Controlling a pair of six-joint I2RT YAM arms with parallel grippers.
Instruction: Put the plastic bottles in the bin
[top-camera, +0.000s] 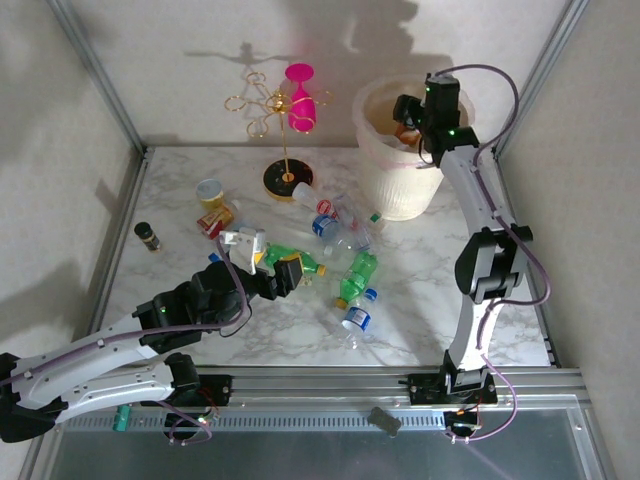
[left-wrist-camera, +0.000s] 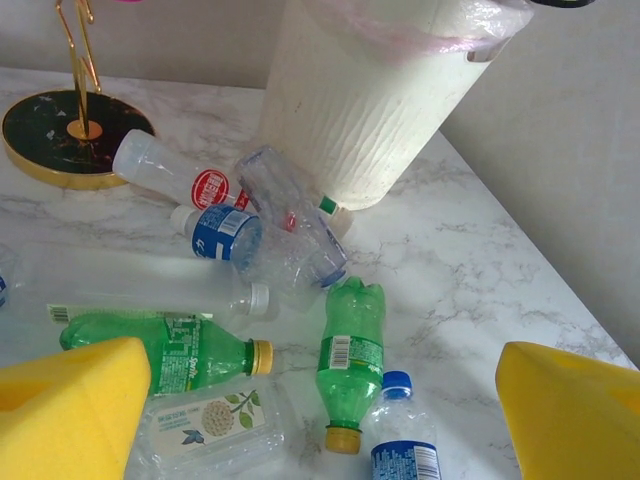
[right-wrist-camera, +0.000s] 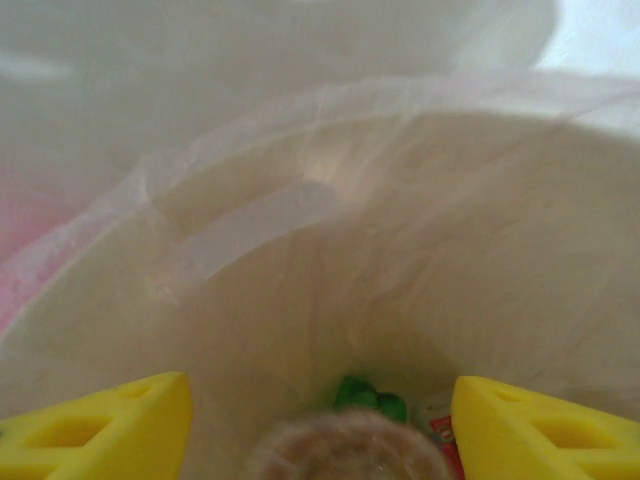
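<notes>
in the bin (right-wrist-camera: 250, 210), brown bottle (right-wrist-camera: 345, 452) between spread right pincer (right-wrist-camera: 320, 390) pads (right-wrist-camera: 100, 430)

bin (top-camera: 398, 185) cream-white (ribbed wall) | green bottles (left-wrist-camera: 352, 350) yellow-capped | table (top-camera: 420, 300) white, grey-veined

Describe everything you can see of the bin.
The bin is a large, tapered bucket of translucent cream-white plastic, ribbed outside, with a handle cut-out below the rim. It stands upright at the table's far right corner. Something green and a brown bottle show inside. The right gripper hangs open over its mouth; a green-capped bottle lies at its base.
</notes>
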